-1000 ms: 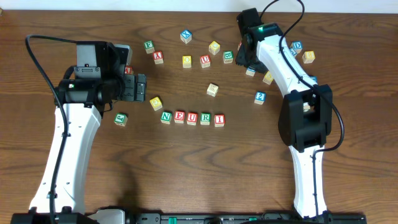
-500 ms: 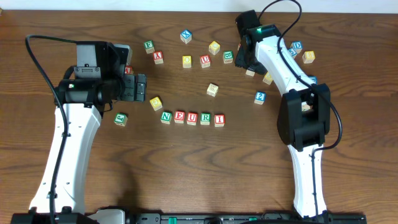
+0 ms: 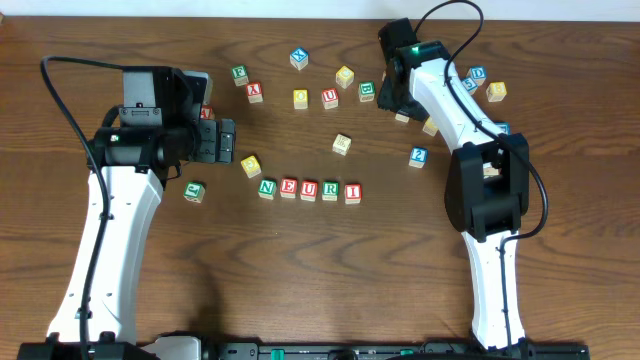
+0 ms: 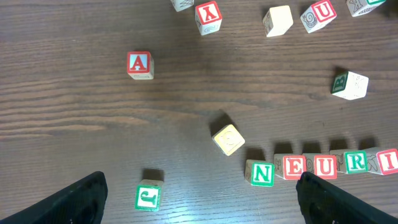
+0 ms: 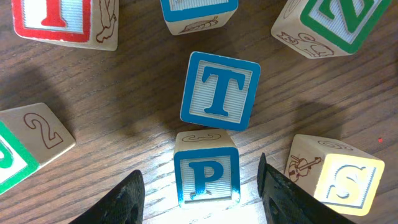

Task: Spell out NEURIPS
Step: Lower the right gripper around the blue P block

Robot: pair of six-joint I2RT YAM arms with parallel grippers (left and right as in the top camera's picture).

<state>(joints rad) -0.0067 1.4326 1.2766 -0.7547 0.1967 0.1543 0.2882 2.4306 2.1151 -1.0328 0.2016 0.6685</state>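
- The desk is dark brown wood with long, streaky grain and a faint sheen.
- Five small wooden cubes sit in a straight row near its middle, side against side: green N cube, red E cube, red U cube, green R cube and red I cube. Each has a pale wood body and a coloured face with a white letter.
- The blue P cube lies among the scattered cubes at the far side of the desk, directly beneath the right tool. Its top face is finely ribbed, and a line drawing is engraved on the bare wood side.
- The right tool's black, rounded fingers stand on either side of the P cube. A strip of desk shows on each side, so the jaws are parted and not pinching it.
- A blue T cube sits just beyond the P cube, turned slightly askew and very nearly touching it.
- The yellow S cube lies just beside the other finger, tilted, with a line drawing engraved on its wood side.
- The left tool hangs over the desk to the left of the row, its matte black jaws spread wide with nothing between them.
- Near it are three more cubes. A yellow-faced cube sits diagonally just beside the N cube, and a green J cube and a red A cube lie farther off.
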